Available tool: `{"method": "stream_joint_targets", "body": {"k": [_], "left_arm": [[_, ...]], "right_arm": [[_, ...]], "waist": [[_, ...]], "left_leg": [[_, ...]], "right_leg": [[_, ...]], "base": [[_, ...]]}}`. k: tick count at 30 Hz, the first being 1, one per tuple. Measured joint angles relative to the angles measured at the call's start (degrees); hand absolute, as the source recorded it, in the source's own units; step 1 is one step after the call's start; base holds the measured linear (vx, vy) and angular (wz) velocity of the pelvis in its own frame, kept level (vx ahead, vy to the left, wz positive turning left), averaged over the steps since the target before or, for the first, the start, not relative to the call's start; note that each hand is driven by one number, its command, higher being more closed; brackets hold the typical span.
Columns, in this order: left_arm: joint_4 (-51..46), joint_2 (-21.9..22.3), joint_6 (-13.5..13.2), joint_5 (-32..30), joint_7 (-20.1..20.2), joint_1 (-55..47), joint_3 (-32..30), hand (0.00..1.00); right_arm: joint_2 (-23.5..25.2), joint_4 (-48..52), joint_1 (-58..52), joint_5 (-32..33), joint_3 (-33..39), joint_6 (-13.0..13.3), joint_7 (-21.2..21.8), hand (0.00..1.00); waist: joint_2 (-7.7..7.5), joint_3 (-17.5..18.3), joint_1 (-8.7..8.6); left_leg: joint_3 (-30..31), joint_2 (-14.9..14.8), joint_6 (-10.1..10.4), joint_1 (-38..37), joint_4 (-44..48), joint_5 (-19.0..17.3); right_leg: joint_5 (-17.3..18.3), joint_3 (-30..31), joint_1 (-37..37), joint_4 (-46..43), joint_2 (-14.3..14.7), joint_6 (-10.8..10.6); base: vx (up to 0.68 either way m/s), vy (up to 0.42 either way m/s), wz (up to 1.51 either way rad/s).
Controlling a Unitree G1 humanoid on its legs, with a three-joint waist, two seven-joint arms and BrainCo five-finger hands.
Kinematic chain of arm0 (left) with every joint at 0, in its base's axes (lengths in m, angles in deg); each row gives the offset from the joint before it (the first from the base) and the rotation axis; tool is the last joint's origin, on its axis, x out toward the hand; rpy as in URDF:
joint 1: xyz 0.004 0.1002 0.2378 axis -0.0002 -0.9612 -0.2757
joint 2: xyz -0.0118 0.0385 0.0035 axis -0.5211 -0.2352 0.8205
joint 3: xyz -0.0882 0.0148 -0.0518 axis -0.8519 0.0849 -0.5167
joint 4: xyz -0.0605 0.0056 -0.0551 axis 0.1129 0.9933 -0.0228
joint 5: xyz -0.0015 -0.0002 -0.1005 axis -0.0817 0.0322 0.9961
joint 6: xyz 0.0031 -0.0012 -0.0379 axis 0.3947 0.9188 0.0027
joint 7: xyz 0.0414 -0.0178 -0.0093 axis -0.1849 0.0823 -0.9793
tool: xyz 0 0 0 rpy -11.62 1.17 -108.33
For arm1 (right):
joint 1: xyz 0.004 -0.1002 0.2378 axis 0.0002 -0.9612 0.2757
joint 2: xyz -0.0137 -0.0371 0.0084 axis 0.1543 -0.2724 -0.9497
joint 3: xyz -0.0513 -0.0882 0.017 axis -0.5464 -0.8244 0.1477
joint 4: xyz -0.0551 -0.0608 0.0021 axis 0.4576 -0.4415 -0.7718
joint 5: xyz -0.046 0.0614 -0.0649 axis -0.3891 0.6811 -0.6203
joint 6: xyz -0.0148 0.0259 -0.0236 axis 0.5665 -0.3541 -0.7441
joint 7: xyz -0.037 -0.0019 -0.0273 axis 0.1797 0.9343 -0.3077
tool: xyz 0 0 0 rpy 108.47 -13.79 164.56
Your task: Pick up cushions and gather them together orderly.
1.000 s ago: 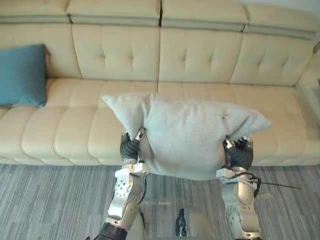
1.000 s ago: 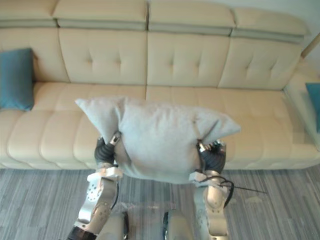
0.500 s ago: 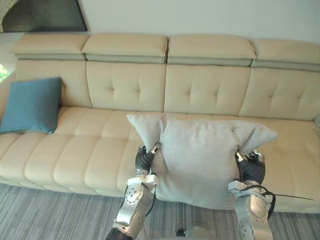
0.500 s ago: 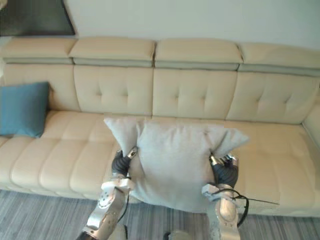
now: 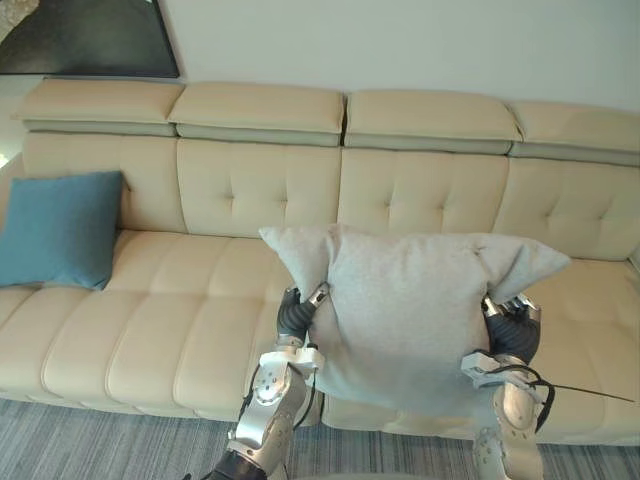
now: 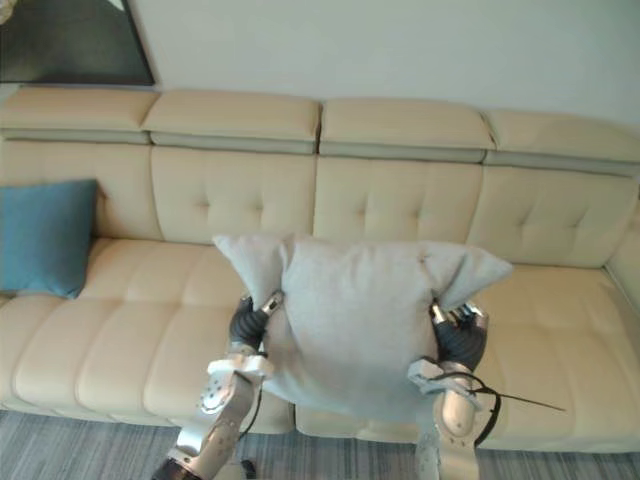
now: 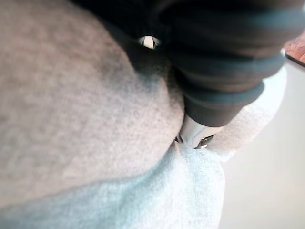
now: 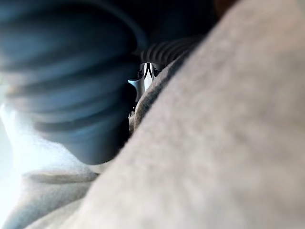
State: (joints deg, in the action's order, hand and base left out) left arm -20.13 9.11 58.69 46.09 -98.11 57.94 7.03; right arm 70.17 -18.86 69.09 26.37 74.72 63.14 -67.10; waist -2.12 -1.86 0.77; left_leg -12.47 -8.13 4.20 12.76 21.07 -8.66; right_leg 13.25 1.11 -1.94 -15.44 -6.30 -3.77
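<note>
Though apart, both hands (image 5: 294, 314) (image 5: 512, 334) on cushion (image 5: 405, 305)

No text, label, brand, number or sign can be read here. The grey cushion (image 5: 410, 300), the blue cushion (image 5: 60, 228), the sofa (image 5: 170, 335) and the dark frame (image 5: 90, 35) on the wall all show plain surfaces.
</note>
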Motion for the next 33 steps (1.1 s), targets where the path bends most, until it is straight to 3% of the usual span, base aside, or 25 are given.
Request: {"method": "stream_joint_targets", "body": {"k": [5,9,18,23,29,33], "left_arm": [[0.70,-3.02,0.35,-0.07,-0.01,1.09,1.69,1.00],[0.91,-4.53,0.39,-1.51,-0.80,6.66,1.54,1.00],[1.21,-4.39,-1.29,-6.00,-9.57,28.72,-3.47,1.00],[13.86,-7.22,-2.57,-6.69,-14.25,49.49,-6.71,1.00],[29.75,-11.43,-2.48,-6.70,-15.89,69.80,-12.22,1.00],[36.19,-11.52,-2.32,-6.71,-17.40,77.00,-15.34,1.00]], "right_arm": [[-1.05,-6.14,3.67,-0.02,0.12,-0.08,0.04,1.00],[-3.14,-8.65,11.39,-0.48,0.09,-1.03,-0.84,1.00],[-8.82,-8.69,35.09,-7.09,-0.99,-0.97,-8.55,1.00],[-13.72,-22.39,57.79,-7.10,-0.97,-1.63,-12.02,1.00],[-15.97,-38.18,80.79,-9.00,-1.70,-2.56,-15.81,1.00],[-15.85,-46.42,89.49,-9.33,-1.85,-3.55,-18.24,1.00]], "waist": [[-0.30,0.19,-0.51],[-0.18,0.08,-0.44],[0.65,-2.23,0.64],[2.31,-6.24,1.37],[4.18,-12.81,1.46],[4.36,-14.96,1.57]], "left_leg": [[-0.80,0.56,-0.57,0.44,-2.82,1.75],[-1.05,0.83,-0.99,4.23,-6.51,5.74],[-0.67,0.10,-1.60,13.57,-10.20,11.72],[-0.38,0.86,-2.32,17.30,-16.09,17.56],[0.40,1.75,-2.31,21.63,-23.00,23.96],[1.35,1.53,-1.27,25.47,-23.76,25.35]], "right_leg": [[-2.40,1.20,-0.52,3.90,0.20,-0.07],[-4.90,1.41,-5.43,5.49,0.52,0.06],[-7.23,1.14,-17.67,2.43,1.74,0.18],[-7.99,1.07,-25.37,-0.78,1.69,-0.54],[-8.04,0.62,-34.45,-4.84,1.67,-0.58],[-8.03,-0.16,-38.86,-5.95,1.64,-0.57]], "base": [[-0.03,0.032,-0.09],[-0.05,-0.001,-0.02],[-0.10,-0.011,0.01],[-0.13,-0.006,0.05],[-0.08,-0.018,0.06],[-0.02,-0.033,0.07]]}}
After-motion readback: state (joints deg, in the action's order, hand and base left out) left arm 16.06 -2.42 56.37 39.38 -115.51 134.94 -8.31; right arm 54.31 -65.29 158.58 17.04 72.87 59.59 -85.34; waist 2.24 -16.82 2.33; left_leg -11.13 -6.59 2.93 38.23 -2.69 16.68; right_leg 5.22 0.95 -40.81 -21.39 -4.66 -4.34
